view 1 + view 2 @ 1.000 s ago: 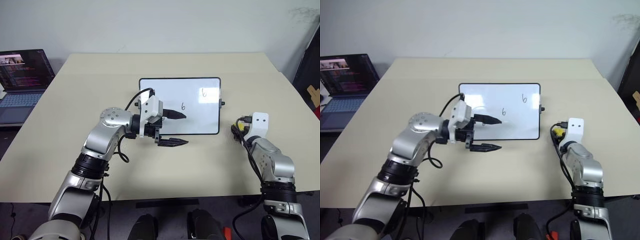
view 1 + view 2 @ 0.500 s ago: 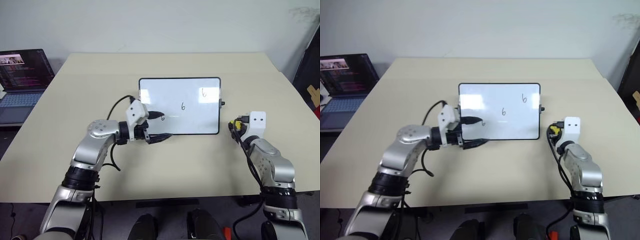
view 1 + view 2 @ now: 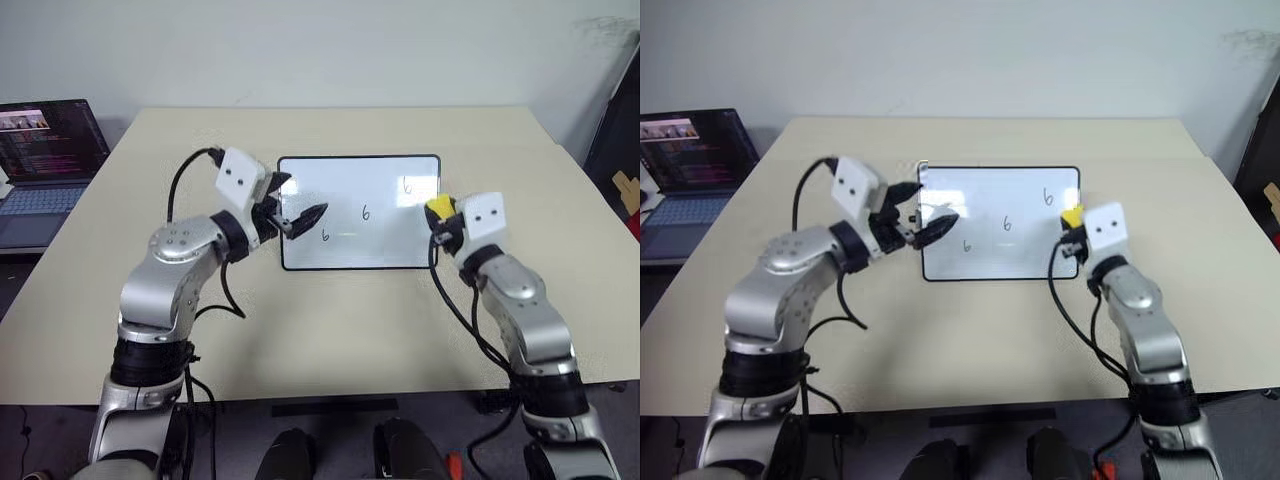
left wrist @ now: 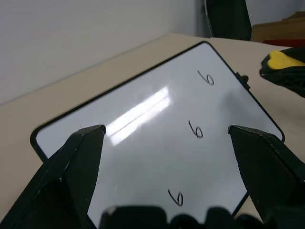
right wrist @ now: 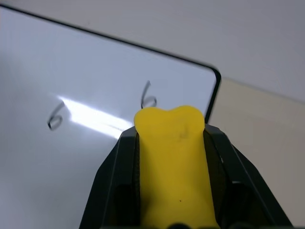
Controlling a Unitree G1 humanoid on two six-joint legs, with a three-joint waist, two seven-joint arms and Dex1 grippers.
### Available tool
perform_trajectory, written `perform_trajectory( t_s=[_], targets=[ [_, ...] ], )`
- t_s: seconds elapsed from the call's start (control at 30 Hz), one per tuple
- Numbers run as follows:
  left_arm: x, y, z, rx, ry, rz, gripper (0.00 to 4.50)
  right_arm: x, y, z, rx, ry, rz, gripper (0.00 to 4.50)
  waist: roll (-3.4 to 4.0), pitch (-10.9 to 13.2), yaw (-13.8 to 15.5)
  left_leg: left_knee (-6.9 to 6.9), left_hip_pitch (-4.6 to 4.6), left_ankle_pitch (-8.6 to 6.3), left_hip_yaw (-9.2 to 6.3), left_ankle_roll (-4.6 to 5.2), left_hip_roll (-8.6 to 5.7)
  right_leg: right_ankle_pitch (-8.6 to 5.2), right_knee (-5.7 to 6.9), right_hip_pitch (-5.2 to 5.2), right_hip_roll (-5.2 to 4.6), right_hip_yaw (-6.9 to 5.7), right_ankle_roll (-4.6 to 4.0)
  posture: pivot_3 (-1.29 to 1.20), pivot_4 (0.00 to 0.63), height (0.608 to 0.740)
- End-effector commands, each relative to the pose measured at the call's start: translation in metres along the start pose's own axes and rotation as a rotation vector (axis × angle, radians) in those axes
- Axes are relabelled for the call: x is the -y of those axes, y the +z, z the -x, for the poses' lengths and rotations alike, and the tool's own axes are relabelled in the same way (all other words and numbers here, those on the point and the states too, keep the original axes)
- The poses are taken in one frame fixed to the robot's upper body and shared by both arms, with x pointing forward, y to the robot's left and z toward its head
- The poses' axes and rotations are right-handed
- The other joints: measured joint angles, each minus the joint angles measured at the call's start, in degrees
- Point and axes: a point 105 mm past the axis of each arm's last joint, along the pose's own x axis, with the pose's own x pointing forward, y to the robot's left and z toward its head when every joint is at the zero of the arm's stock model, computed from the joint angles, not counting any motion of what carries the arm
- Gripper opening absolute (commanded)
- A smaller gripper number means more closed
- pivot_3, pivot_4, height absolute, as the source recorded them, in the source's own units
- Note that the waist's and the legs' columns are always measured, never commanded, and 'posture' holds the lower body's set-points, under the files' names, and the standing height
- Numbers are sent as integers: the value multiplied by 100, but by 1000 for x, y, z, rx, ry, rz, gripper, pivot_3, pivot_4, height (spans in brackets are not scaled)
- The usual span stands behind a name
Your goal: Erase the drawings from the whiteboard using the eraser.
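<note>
The whiteboard [image 3: 360, 212] lies flat mid-bench [image 3: 330, 320] with all three drawings [image 3: 366, 212] unwiped, so bring your right tool [image 3: 441, 218], clamped on the eraser [image 3: 438, 207], down flat onto the nearest mark by the right edge. Your left tool [image 3: 300, 215], spread open over the left edge, should steady the frame while you wipe.

Beige table [image 3: 330, 330] against plain pale wall [image 3: 320, 50]; open laptop [image 3: 45, 150] at far left
</note>
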Motion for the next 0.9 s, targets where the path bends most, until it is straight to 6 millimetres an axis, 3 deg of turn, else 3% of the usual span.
perform_trajectory(
  t_s=[0.03,0.27,0.5,0.63,0.73,0.9],
  targets=[
    [2,8,-5,7,-12,-27,4500,-3,16,-17,71,31,34,1344,0,0,0,0,-2,0,0,-1,1,0,-3,-1,0,0,0,0,150,740],
    [-2,10,-19,1,-3,-23,4500,-18,28,-53,120,42,55,1344,0,1,4,1,-8,1,3,-3,-1,1,-7,-6,-2,2,-1,0,150,740],
    [-3,12,-22,6,-24,-44,4500,-16,27,-78,113,6,91,1343,0,1,2,0,-11,6,3,-13,-1,1,-8,-10,-6,2,-1,0,150,740],
    [-3,9,-21,2,-22,-44,4500,1,14,-85,59,-81,95,1343,0,1,1,3,-37,8,3,-17,-3,2,-3,-36,-27,2,-2,0,150,740],
    [-3,7,-18,0,-20,-43,4500,12,-10,-80,-15,-112,83,1342,0,0,1,5,-47,9,4,-18,-4,2,1,-48,-30,1,-2,0,150,740],
    [-3,5,-17,-2,-21,-40,4500,6,-38,-68,-97,-78,86,1341,-3,-4,2,11,-42,4,3,-10,-7,2,6,-41,-32,0,-2,0,150,740]
  ],
)
